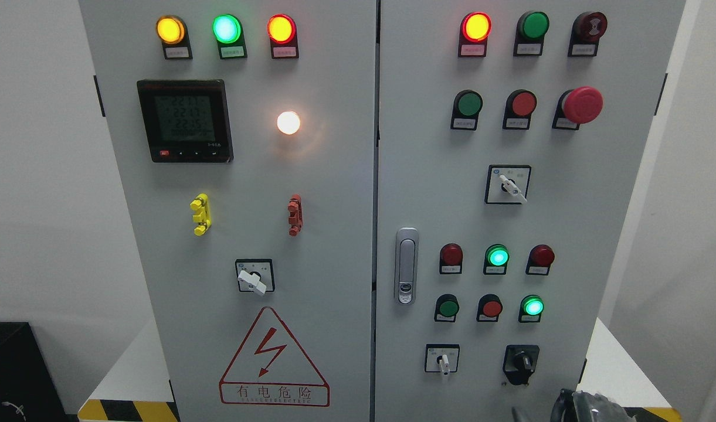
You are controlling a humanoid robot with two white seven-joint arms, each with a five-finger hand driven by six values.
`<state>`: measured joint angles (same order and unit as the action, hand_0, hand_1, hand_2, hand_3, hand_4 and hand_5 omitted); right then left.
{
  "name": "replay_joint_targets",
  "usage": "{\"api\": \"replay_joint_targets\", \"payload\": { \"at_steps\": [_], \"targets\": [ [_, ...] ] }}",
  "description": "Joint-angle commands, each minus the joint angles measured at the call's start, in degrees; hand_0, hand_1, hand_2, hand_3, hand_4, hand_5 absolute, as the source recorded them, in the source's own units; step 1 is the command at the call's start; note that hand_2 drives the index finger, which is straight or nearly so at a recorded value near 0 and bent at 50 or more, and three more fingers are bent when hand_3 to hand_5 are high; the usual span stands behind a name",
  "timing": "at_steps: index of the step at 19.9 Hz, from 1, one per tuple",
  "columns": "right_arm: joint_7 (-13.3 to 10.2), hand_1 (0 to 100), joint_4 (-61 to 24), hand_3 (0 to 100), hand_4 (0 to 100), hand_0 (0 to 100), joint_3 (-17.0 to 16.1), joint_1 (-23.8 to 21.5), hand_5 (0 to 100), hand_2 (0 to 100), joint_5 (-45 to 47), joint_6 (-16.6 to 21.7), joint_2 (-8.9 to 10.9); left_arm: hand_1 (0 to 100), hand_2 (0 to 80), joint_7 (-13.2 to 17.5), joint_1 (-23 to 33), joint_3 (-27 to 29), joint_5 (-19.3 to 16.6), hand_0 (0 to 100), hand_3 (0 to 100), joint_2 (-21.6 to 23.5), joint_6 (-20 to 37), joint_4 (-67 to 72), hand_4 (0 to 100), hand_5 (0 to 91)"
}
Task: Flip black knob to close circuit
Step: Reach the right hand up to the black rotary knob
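black knob (521, 363) sits low on the right cabinet door (569, 223).

One black knob (521, 363), three white selector switches (253, 280), one digital meter (185, 121), one door latch (406, 265), one warning triangle (273, 358)

Dark robot part (586, 407) cut off at bottom edge; button labels (467, 123) too small to read.

knob (521, 363) low on cabinet's right door (598, 223).
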<state>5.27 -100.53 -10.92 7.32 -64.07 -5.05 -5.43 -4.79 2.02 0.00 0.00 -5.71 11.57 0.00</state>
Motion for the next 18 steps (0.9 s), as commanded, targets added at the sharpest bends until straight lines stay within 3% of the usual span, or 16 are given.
{"api": "replay_joint_targets", "payload": {
  "at_steps": [1,18],
  "targets": [
    [0.00,25,3.14,93,74,0,1.08,3.75,74,76,-3.42,-0.66,-1.77,0,0.0,-0.05,0.00,-1.23,-1.23,0,0,0.00,0.03,1.23,0,0.0],
    [-0.18,25,6.05,93,74,0,0.11,6.22,74,76,-4.92,-1.71,-1.51,0,0.0,-0.05,0.00,-1.14,-1.23,0,0,0.00,-0.06,1.23,0,0.0]
  ]
}}
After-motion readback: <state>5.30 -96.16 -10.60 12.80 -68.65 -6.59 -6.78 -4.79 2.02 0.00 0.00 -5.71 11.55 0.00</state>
